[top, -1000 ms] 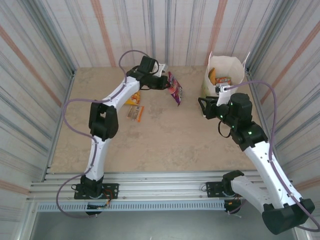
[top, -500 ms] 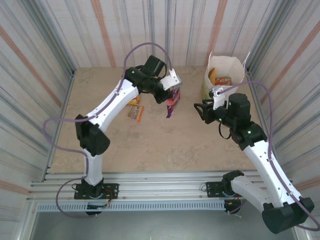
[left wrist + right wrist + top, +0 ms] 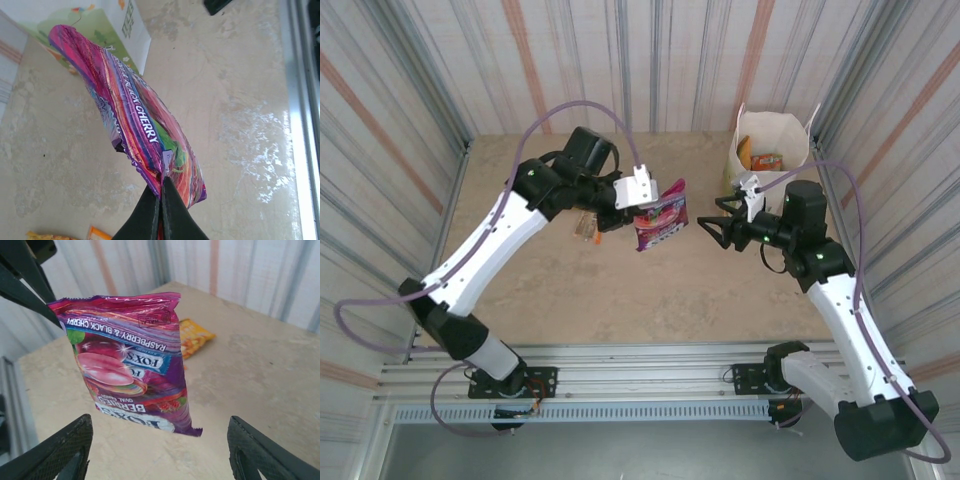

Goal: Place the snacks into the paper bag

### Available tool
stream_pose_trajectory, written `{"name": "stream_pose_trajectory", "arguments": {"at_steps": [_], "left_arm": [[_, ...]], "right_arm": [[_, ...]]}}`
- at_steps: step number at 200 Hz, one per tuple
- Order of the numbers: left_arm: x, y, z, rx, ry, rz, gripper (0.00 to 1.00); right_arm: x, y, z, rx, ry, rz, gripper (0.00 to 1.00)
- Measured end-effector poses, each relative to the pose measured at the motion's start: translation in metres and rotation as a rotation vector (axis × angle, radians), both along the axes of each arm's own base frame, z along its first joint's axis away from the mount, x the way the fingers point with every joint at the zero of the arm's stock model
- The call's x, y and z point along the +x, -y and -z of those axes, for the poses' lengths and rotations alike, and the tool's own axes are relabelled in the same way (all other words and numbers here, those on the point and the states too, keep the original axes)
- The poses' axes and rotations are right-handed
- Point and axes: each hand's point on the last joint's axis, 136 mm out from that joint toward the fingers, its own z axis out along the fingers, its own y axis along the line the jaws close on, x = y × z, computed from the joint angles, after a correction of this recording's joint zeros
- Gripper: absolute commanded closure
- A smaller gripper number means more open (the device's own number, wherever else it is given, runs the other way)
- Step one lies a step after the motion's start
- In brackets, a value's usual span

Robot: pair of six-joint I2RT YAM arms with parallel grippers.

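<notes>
My left gripper [image 3: 642, 206] is shut on one edge of a purple snack packet [image 3: 662, 218], which hangs in the air over the middle of the table. Seen from the left wrist, the pinched packet [image 3: 135, 125] sticks out past the closed fingertips [image 3: 165, 192]. My right gripper [image 3: 712, 222] stands open, facing the packet from the right without touching it. From the right wrist, the packet [image 3: 130, 365] hangs ahead of the wide-spread fingers [image 3: 65, 452]. The white paper bag [image 3: 734, 165] stands upright at the back right with orange snacks [image 3: 767, 158] inside.
Orange and yellow packets [image 3: 586, 228] lie on the table under the left arm; one yellow-orange packet [image 3: 195, 335] lies behind the hanging one. Striped walls close in the table on three sides. A metal rail [image 3: 620, 360] runs along the near edge.
The left arm has swung the purple packet from the back of the table forward and up, toward the right gripper. The right gripper has opened wider and turned toward it.
</notes>
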Motion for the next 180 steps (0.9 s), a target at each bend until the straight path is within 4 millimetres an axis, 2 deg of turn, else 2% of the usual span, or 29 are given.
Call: {"name": "stream_pose_trajectory", "arguments": {"at_steps": [46,83,135,180], "left_arm": [[-0.027,-0.002,-0.027,-0.083,0.057,0.096,1.0],[-0.042,0.006,-0.029,-0.104,0.068,0.161,1.0],[-0.042,0.01,-0.033,-0.124,0.083,0.17,1.0],[-0.033,0.011,-0.037,-0.136,0.101,0.126,1.0]], "right_arm": [[-0.012,-0.018,-0.007,0.065,0.001,-0.162,0.26],[-0.02,-0.033,-0.005,0.095,-0.034,-0.286,0.28],[-0.044,-0.049,-0.004,0.14,-0.079,-0.479,0.48],[-0.051,-0.054,0.0,0.126,-0.073,-0.514,0.58]]}}
